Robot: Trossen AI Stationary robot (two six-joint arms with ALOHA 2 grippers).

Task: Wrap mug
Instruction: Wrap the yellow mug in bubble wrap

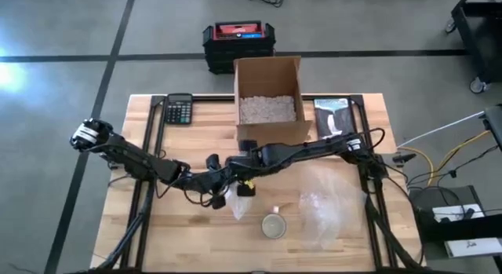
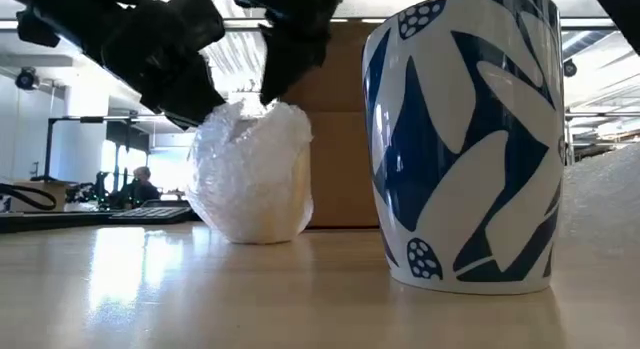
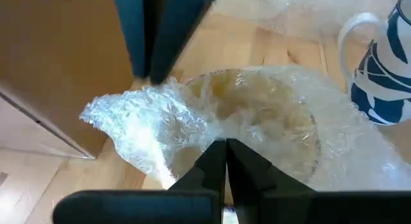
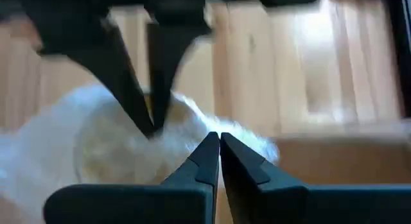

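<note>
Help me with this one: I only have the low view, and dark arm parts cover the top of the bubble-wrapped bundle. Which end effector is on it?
Observer: Both. Its own wrist view shows the left end effector shut on the film of the wrapped bundle.
Operator: And the right?
Observer: The right end effector is shut too, pinching the wrap close beside the left one.
Operator: What is the brown wall behind the bundle?
Observer: In the high view it is an open cardboard box with white packing fill inside.
</note>
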